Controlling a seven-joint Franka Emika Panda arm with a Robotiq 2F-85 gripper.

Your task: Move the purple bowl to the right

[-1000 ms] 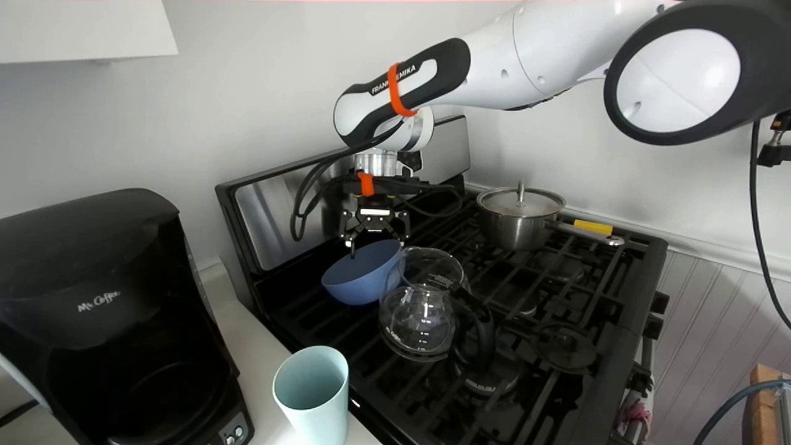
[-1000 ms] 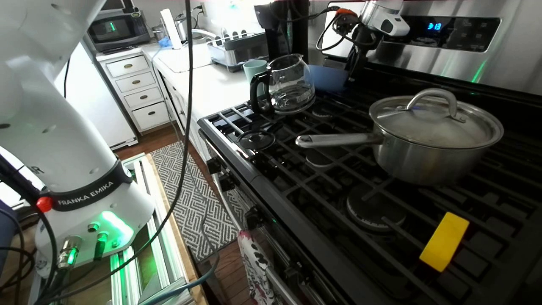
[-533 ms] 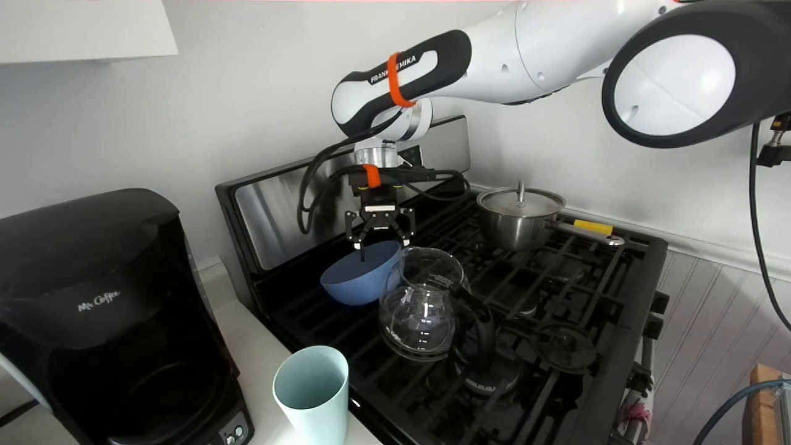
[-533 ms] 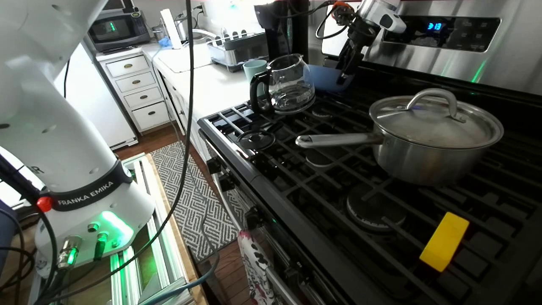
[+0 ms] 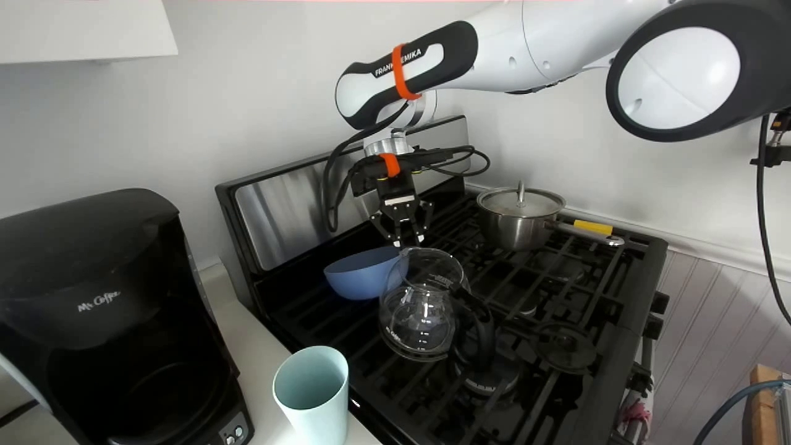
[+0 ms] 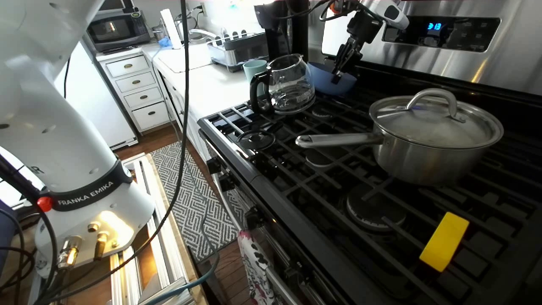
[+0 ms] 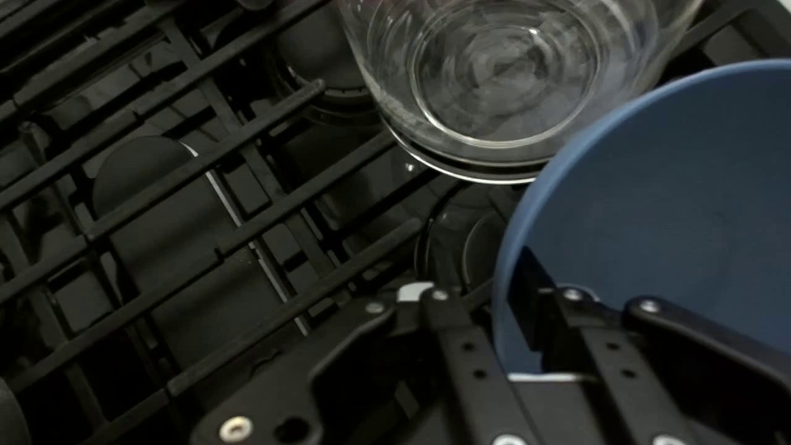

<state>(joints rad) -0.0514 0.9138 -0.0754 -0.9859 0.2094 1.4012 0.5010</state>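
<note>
The purple bowl, blue-purple and shallow, sits on the stove grates in both exterior views and fills the right of the wrist view. My gripper straddles its near rim, partly closed. One finger is inside the bowl, close against the wall. Its opposite finger is outside, with a strip of grate showing between it and the rim, so the rim is not pinched. In an exterior view the gripper is at the bowl's pot-side edge. The outer finger's lower part is hard to see.
A glass carafe stands right beside the bowl, close to its rim in the wrist view. A lidded steel pot and a yellow block are farther along the stove. A pale green cup and a coffee maker stand on the counter.
The jaws have narrowed from wide apart around the bowl's rim. In an exterior view the gripper has shifted right and tilted; the bowl has tipped slightly, showing less of its inside there.
</note>
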